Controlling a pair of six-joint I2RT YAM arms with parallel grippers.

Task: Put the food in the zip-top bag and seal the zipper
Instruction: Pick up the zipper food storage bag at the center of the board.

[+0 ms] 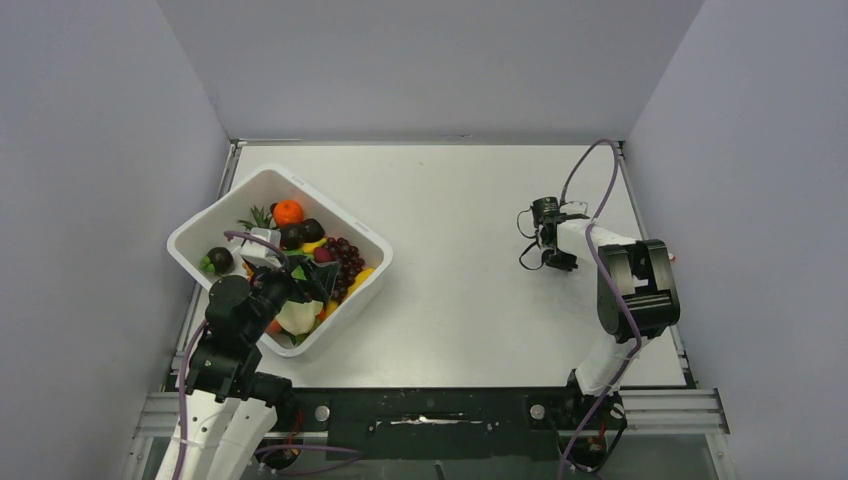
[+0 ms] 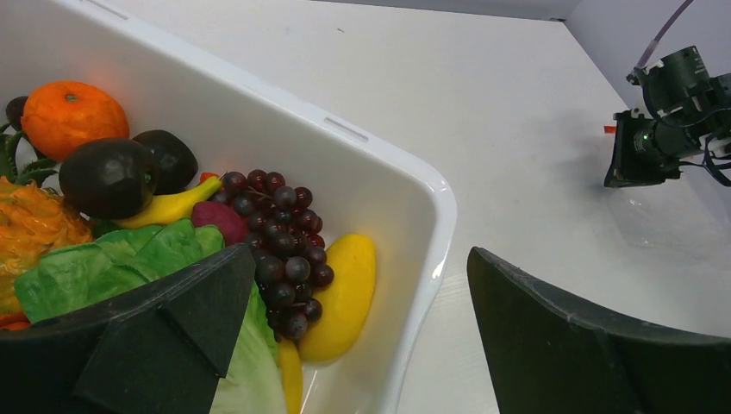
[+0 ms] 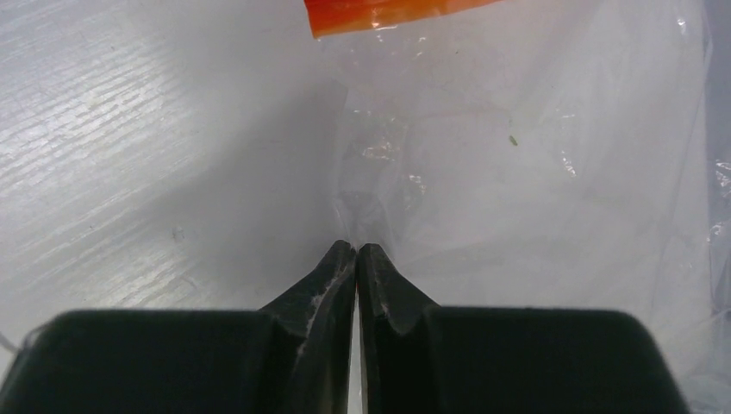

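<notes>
The food sits heaped in a white tub (image 1: 200,235) at the left side of the counter (image 1: 470,200): an orange (image 2: 73,116) at the back, a dark plum (image 2: 108,177) beside it, a small banana (image 2: 168,207), a bunch of purple grapes (image 2: 280,241) against a yellow fruit (image 2: 340,293) by the tub wall, and green lettuce (image 2: 112,263) nearest the camera. The left gripper (image 2: 358,259) hangs over the tub's corner with its jaws spread wide and holding nothing, one finger above the lettuce and the other outside the rim. Well apart, on the right side of the counter, the clear bag (image 3: 534,172) lies flat with its red strip (image 3: 388,13) at the far end. The right gripper (image 3: 356,250) is low on it, jaws pressed together on the bag's edge film.
</notes>
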